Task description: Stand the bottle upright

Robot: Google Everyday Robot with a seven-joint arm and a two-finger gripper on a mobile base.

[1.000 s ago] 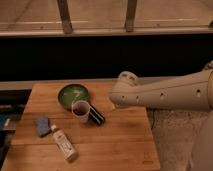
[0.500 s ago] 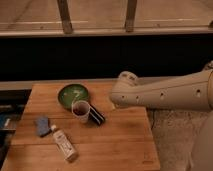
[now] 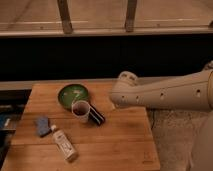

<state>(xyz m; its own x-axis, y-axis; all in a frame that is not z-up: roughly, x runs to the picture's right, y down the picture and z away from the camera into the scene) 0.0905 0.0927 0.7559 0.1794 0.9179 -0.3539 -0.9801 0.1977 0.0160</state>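
Observation:
The bottle [image 3: 64,144] lies on its side near the front left of the wooden table [image 3: 120,145], white cap pointing back left. It is pale and translucent with a whitish label. My beige arm [image 3: 165,95] reaches in from the right, and its rounded end [image 3: 122,91] hangs above the table's back right part. The gripper itself is hidden behind that rounded end, well to the right of the bottle and higher up. Nothing is seen held.
A green bowl [image 3: 73,95] sits at the back of the table. In front of it a white cup [image 3: 80,111] with a dark inside leans against a dark cylinder [image 3: 96,115]. A small blue object [image 3: 42,126] lies just left of the bottle. A dark wall runs behind.

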